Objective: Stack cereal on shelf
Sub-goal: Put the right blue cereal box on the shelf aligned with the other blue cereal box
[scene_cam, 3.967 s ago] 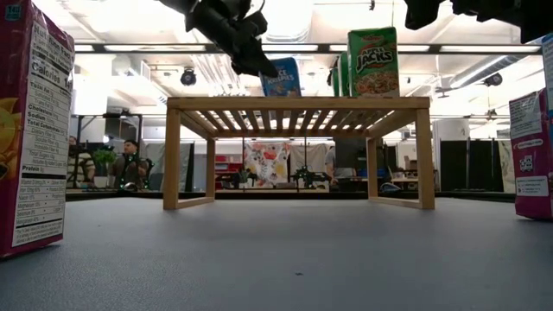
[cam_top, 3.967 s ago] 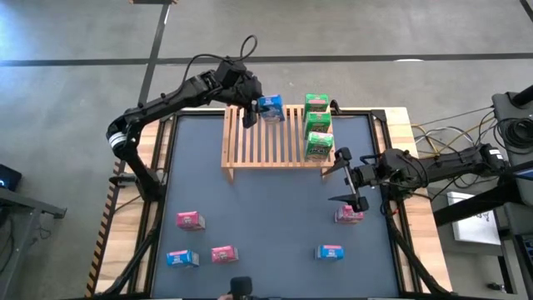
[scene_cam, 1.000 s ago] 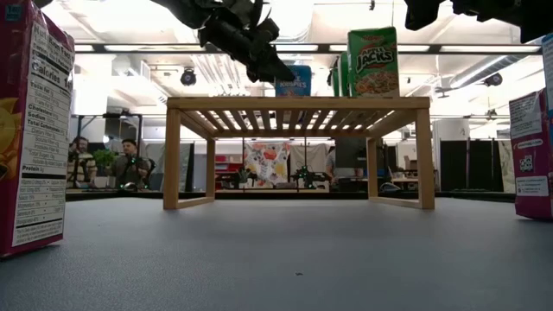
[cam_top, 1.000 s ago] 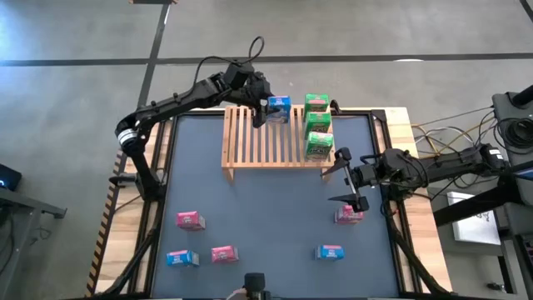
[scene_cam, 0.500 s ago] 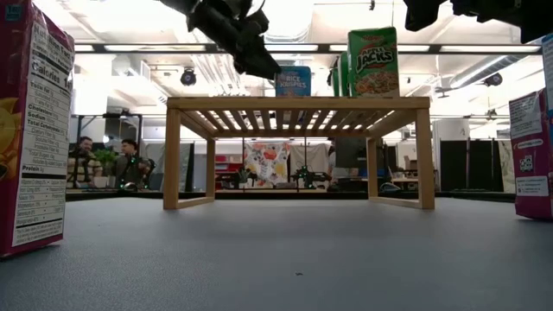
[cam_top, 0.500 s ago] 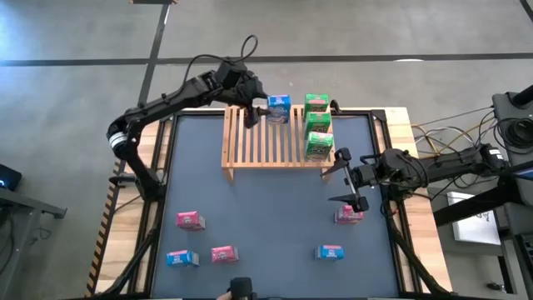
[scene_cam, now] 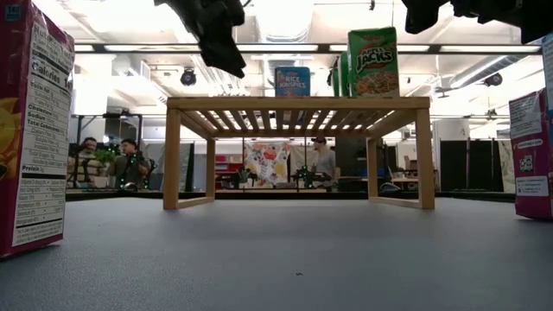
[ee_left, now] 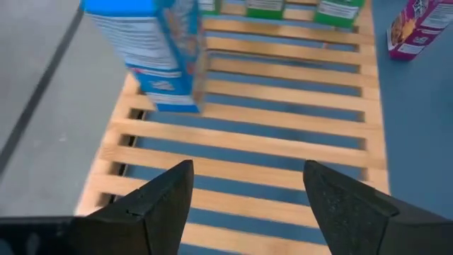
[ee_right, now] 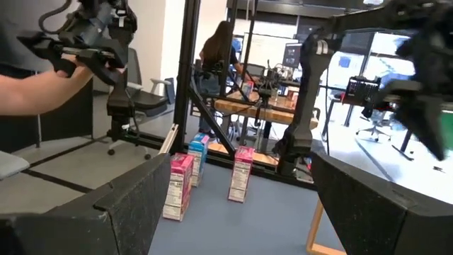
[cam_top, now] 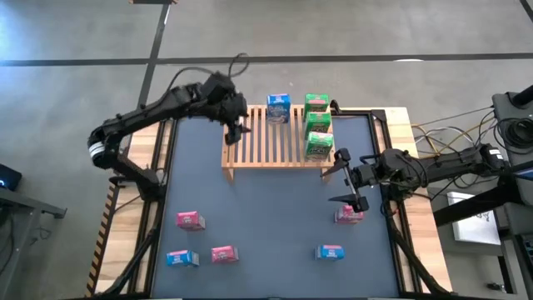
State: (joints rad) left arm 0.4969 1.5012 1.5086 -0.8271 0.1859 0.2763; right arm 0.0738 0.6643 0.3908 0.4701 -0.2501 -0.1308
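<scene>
We see the left gripper point(ee_left: 244, 195) with jaws apart and empty; the blue cereal box point(ee_left: 152, 53) stands upright on the shelf point(ee_left: 283, 127) just ahead. The right gripper point(cam_top: 350, 179), also parted, waits above a pink box point(cam_top: 350, 215). We judge boxes light and crushable; grasp across the narrow sides

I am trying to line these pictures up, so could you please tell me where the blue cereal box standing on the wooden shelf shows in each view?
High view: the blue cereal box stands at the far edge of the shelf, left of the green boxes.
Low view: the box is on the shelf top, left of the green boxes.
Left wrist view: the box is upright on the slats, beyond the open left gripper.
Right wrist view: not in it.
Shared landmark: the green boxes.
</scene>
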